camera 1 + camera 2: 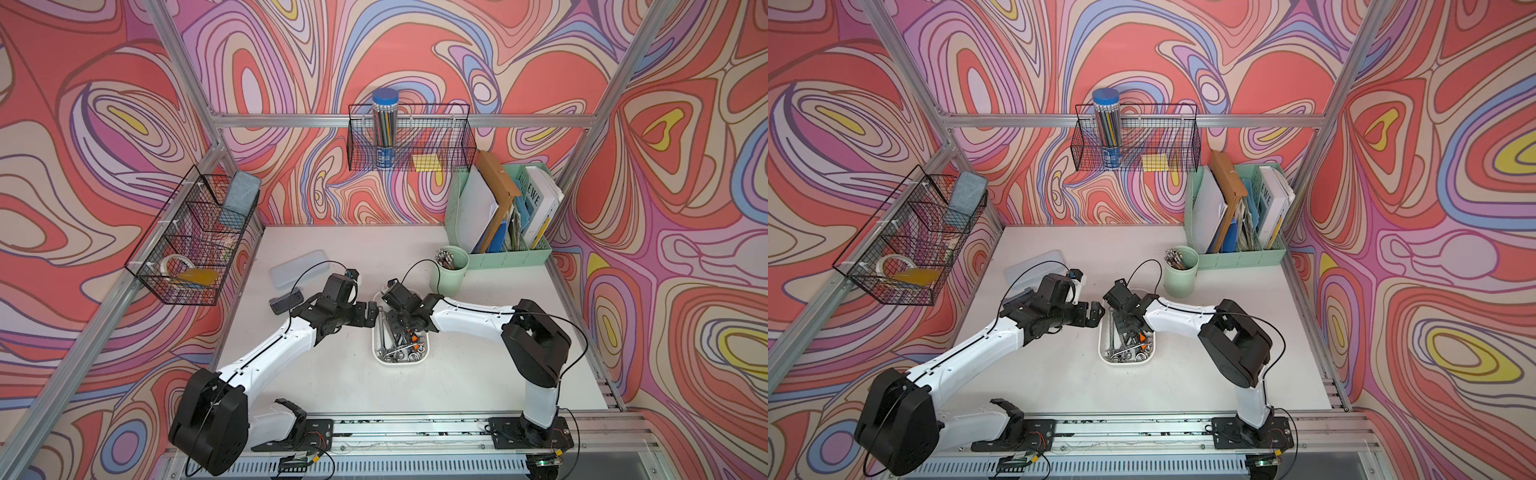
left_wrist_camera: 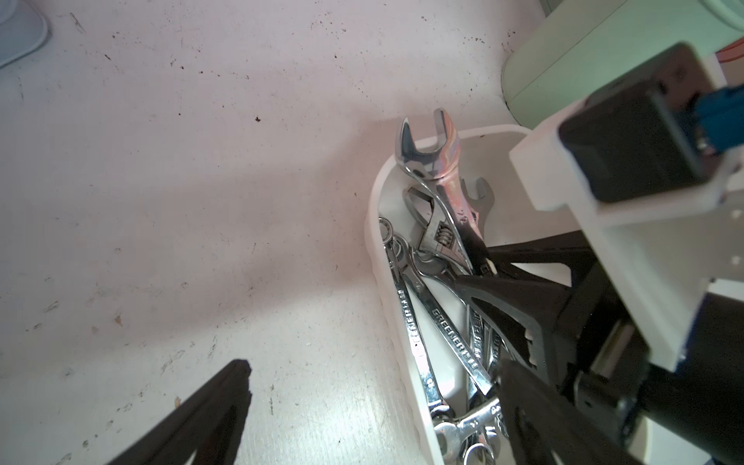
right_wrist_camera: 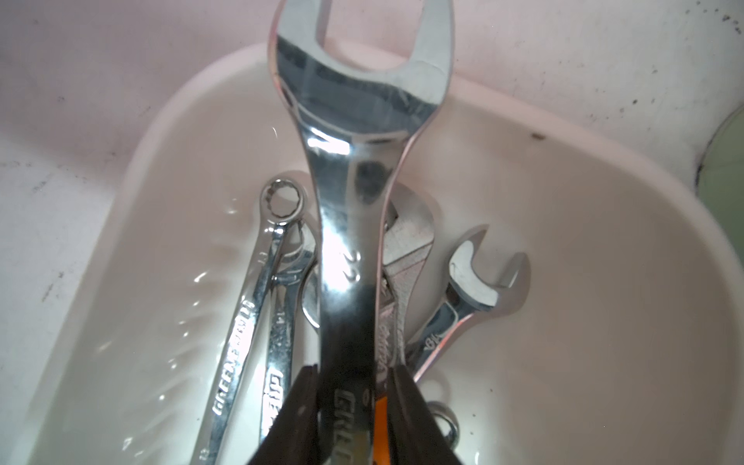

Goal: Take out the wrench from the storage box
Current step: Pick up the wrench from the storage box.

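Observation:
The storage box point(image 1: 400, 362) point(image 1: 1126, 362) is a shallow white tray in the middle of the table, holding several chrome wrenches. My right gripper point(image 3: 353, 374) reaches down into it and is closing on the shank of the large wrench point(image 3: 354, 120). That wrench's open-ended head point(image 2: 428, 149) pokes up over the tray's far rim point(image 2: 475, 131). My left gripper point(image 2: 374, 364) point(image 1: 371, 316) is open at the tray's left wall. One of its fingers point(image 2: 225, 402) is over bare table; the other is over the tray's contents. It holds nothing.
Smaller combination wrenches point(image 3: 249, 306) and an adjustable wrench point(image 2: 432, 233) lie under the large one. A mint-green pen cup point(image 1: 451, 270) stands just behind the tray, with the file organizer point(image 1: 511, 253) at the back right. A translucent case point(image 1: 297, 268) and a small black object point(image 1: 286, 302) lie to the left.

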